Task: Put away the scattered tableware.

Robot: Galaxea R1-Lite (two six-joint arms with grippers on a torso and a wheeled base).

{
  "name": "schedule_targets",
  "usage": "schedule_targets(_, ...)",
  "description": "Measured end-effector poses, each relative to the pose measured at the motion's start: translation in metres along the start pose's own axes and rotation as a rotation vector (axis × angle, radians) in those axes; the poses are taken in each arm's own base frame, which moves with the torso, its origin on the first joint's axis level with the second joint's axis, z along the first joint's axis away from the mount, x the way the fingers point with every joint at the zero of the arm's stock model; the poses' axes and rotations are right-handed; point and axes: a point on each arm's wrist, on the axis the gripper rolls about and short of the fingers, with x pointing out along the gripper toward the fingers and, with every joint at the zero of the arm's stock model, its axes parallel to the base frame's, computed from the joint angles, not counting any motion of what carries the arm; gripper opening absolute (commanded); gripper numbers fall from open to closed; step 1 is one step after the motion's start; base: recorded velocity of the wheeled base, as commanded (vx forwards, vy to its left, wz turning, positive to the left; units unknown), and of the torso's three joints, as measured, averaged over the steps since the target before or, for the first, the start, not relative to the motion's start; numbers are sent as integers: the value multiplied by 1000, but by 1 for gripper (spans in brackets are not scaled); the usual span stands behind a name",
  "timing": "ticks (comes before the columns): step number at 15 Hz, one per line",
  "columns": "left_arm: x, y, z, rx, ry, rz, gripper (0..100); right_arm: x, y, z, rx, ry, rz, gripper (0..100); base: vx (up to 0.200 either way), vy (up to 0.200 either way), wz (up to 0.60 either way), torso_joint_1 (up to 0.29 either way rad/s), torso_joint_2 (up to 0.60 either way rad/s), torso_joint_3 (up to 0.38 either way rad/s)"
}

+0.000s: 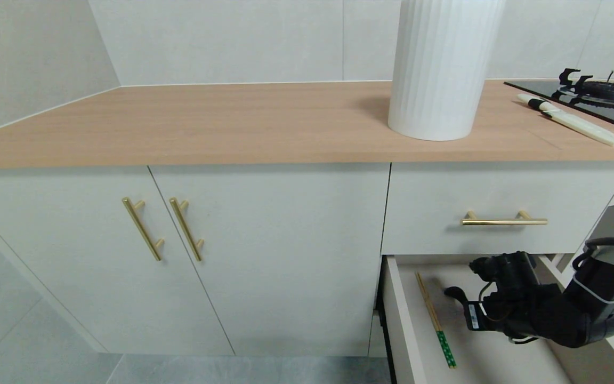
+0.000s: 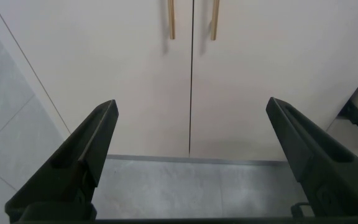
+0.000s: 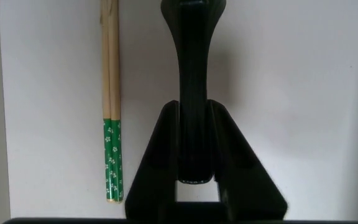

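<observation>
Black spoon [image 3: 191, 50] is pinched in my right gripper [image 3: 194, 112] inside the open drawer [image 1: 398, 314], beside chopsticks [image 1: 435, 322]; my left gripper [image 2: 191, 106] is spread.

- You'll see a white ribbed cylinder [image 1: 437, 69] standing upright on the wooden countertop [image 1: 179, 122], toward its right end.
- Right of it sits a black gas hob [image 1: 595, 98].
- Below, your two cabinet doors [image 1: 275, 256] are closed, their gold handles [image 1: 142, 230] side by side.

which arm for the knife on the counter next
Right, likely: the knife lies on the counter's right end above the right gripper, holding a black utensil; left gripper faces cabinet doors.
</observation>
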Motion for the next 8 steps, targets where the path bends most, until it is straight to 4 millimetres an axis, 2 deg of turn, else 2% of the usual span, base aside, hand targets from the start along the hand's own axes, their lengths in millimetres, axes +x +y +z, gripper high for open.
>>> schedule_targets(8,0,0,0,0,0,0,100,-6,0,4,0,-20,-1,100,0,0,0,0,0,0)
